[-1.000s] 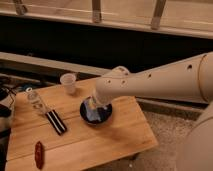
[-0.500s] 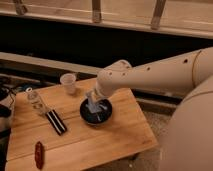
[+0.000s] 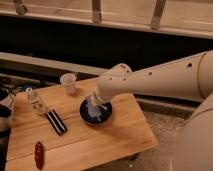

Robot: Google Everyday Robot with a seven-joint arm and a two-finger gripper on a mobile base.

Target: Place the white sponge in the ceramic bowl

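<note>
The ceramic bowl [image 3: 103, 118], dark and round with a bluish inside, sits near the middle of the wooden table [image 3: 115, 142]. My gripper [image 3: 94, 108] reaches down from the right on the white arm and hangs right over the bowl's inside, its tip at or just inside the rim. A small pale white-bluish patch, the white sponge [image 3: 95, 115], shows at the gripper's tip inside the bowl. I cannot tell whether it is held or lying in the bowl. The arm hides the bowl's far rim.
A white paper cup [image 3: 68, 83] stands at the table's back. A clear bottle [image 3: 35, 100] stands at the left, with a flat black object [image 3: 56, 121] beside it. A red object [image 3: 39, 154] lies at the front left. A dark wall and railing run behind.
The gripper has stayed over the bowl and is at about the same height. The upper arm has shifted a little; the other objects have not moved.
</note>
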